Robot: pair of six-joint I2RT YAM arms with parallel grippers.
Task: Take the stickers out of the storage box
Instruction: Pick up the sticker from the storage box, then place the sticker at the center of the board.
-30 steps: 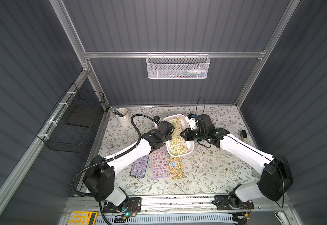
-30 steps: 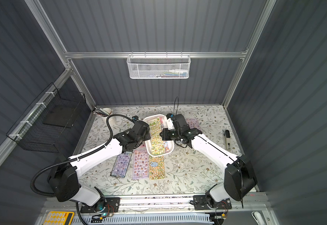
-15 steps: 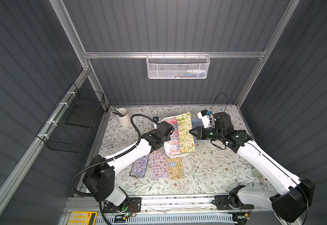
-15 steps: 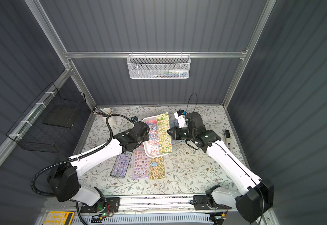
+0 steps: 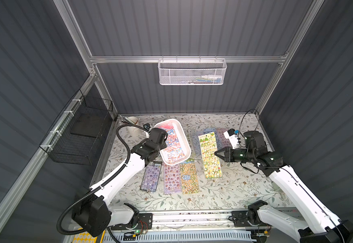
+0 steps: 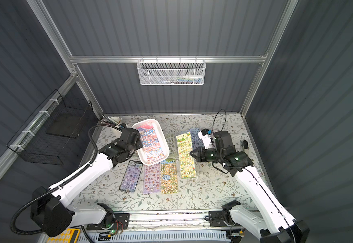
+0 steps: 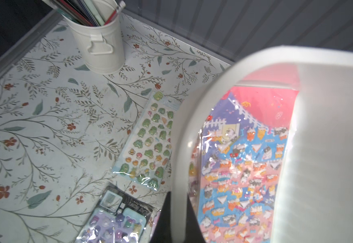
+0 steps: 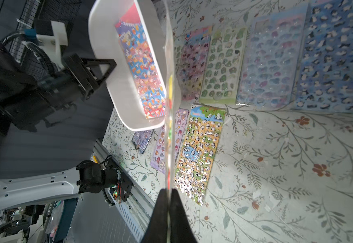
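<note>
Right end effector (image 8: 168,192) grips sticker (image 8: 169,134) — edge-on, blurred

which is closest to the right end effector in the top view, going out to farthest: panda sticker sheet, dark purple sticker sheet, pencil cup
From the right end effector, in a top view:
1. panda sticker sheet, just to its left, toward the table's front
2. dark purple sticker sheet, further left, beside the left arm
3. pencil cup, in the far back-left corner of the table
</note>
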